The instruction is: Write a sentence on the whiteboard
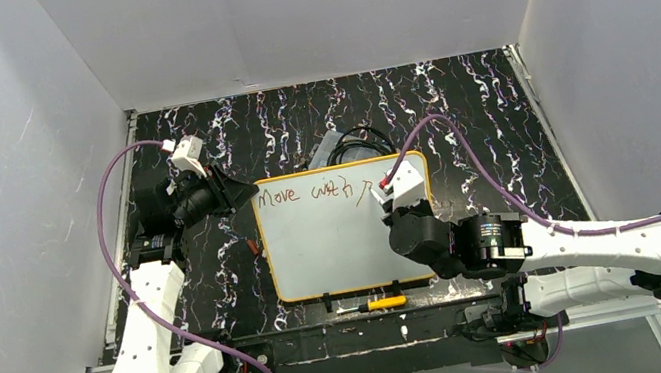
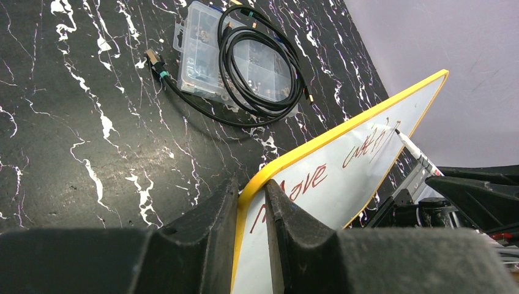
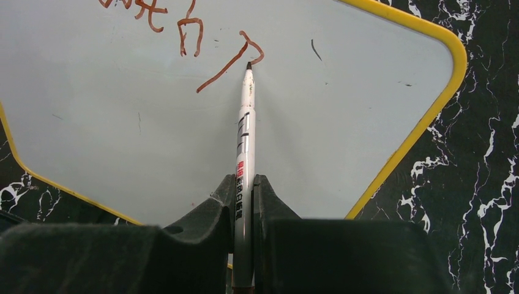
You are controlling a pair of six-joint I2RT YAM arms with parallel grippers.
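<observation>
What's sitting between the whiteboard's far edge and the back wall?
A clear compartment box with a coiled black cable lying on it, just beyond the whiteboard. The left wrist view shows it best.

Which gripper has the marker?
The right gripper, shut on the white marker with its tip on the whiteboard; the left gripper pinches the board's yellow-rimmed corner instead.
</observation>
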